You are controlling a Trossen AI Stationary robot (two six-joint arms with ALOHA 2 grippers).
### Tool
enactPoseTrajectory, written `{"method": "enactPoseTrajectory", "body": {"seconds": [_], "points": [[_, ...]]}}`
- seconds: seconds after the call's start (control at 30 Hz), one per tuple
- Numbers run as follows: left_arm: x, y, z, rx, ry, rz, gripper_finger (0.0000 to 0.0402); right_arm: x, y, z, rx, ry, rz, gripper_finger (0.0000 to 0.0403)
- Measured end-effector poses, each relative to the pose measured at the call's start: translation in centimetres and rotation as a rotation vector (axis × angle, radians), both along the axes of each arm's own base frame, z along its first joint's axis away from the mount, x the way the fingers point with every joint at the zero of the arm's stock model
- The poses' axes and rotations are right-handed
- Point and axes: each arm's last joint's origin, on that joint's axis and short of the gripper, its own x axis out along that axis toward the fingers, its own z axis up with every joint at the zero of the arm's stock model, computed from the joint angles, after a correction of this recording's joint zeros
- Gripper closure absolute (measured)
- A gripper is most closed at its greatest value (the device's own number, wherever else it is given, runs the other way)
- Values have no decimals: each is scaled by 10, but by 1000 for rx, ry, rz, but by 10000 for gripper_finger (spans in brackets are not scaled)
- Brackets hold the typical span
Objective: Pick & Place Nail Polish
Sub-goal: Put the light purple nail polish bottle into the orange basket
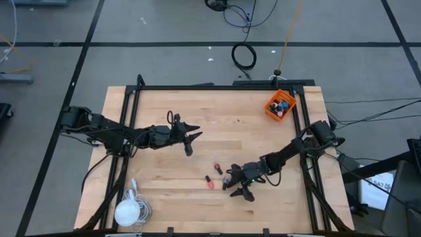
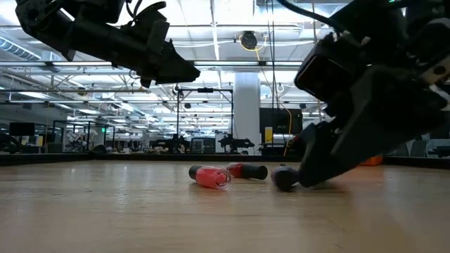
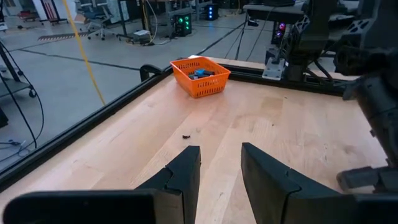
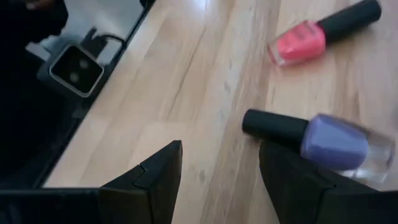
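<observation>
The right hand [image 1: 241, 191] hovers low over the near-right surface [image 1: 164, 197], fingers apart and empty. A purple bottle [image 4: 339, 142] lies on its side just beside them, cap toward the gap. Just left lie pink [image 1: 209, 182] and red [image 1: 217, 168] bottles. The left hand [image 1: 189, 139], partly open and empty, waits farther left. The far-right bin [image 1: 279, 104] already holds several bottles.

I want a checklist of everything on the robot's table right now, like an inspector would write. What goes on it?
Surface: wooden table, black frame round it.
Job's things: pink bottle, red bottle and purple bottle lie loose; more sit in the orange bin at a far corner.
Clutter: white lamp-like thing near the front edge.
Grippers: left gripper open, empty, raised; right gripper open, low beside the purple bottle.
Cables: black coil and yellow cord on the floor.
Surroundings: big hall with benches.
</observation>
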Motion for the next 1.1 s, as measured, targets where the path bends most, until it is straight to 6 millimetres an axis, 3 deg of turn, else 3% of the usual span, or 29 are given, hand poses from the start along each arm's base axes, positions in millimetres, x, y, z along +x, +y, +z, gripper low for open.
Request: {"method": "enactPoseTrajectory", "body": {"seconds": [0.4, 0.57, 0.73, 0.9, 1.1], "points": [[0, 0, 0, -6, 1, -6, 286, 15, -38, -2, -151, -46, -341, 202], [-1, 0, -4, -4, 38, -8, 286, 17, -45, -1, -140, -41, -398, 202], [-1, 0, -7, -3, 71, -8, 286, 19, -34, 10, -83, -166, -292, 202], [-1, -3, -8, -88, 58, -33, 286, 25, -14, 22, -143, -290, -207, 202], [0, -26, -27, -216, 197, -409, 286, 30, -9, 26, -282, -276, -213, 202]]}}
